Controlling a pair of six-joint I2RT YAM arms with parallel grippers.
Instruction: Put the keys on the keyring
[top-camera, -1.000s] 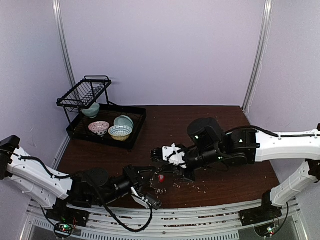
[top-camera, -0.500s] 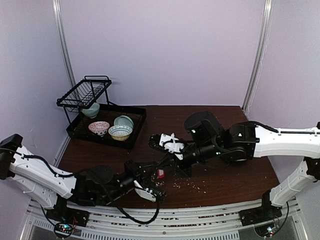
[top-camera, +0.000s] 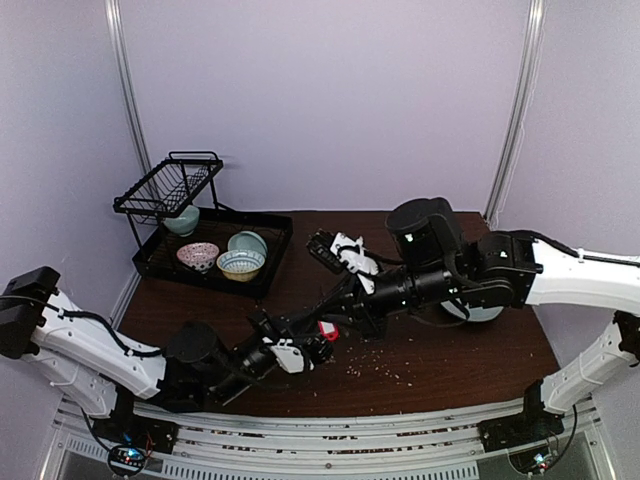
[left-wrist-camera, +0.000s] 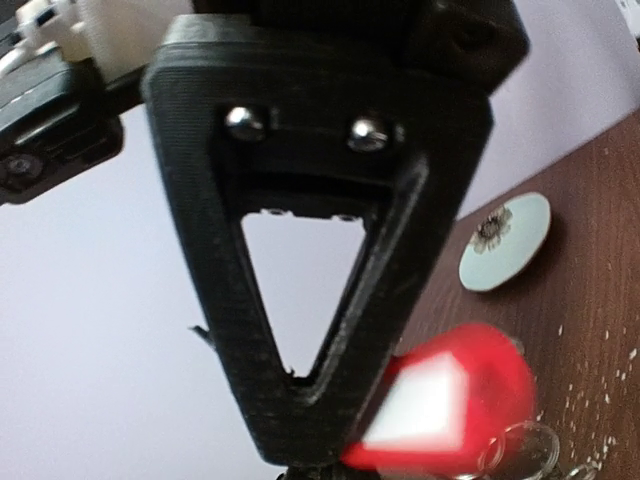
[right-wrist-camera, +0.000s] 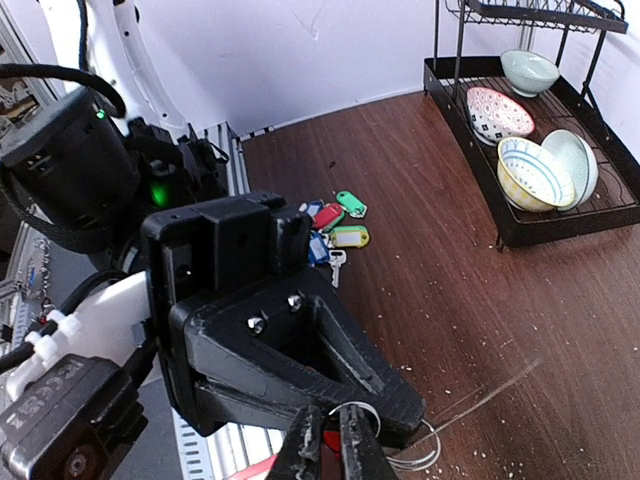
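The left gripper (top-camera: 316, 345) is pressed together, with a red-tagged silver key (top-camera: 327, 329) at its tips, over the brown wooden table (top-camera: 440, 350). The right gripper (right-wrist-camera: 325, 428) is narrowly parted at a small silver wire ring (right-wrist-camera: 347, 408). Other coloured-tag keys (right-wrist-camera: 332, 228) are heaped on the table, well apart.

- Soft, even light falls from overhead in the top view. The pale walls (top-camera: 320, 100) are bright without glare.
- The dark table (top-camera: 450, 360) soaks up light, so shadows on it are faint and hard to trace.
- My left wrist view is the poorest. The red key tag (left-wrist-camera: 450, 400) is a glowing smear with its white label blown out, and the plate (left-wrist-camera: 505, 242) behind it is only slightly sharper.
- The backdrop there is washed out to near white.
- My right wrist view is crisp at distance, with the bowls (right-wrist-camera: 528, 172) and loose keys (right-wrist-camera: 335, 225) sharp. My fingertips (right-wrist-camera: 303, 455) at the bottom edge are soft.
- Upright lines there lean towards the frame edges.
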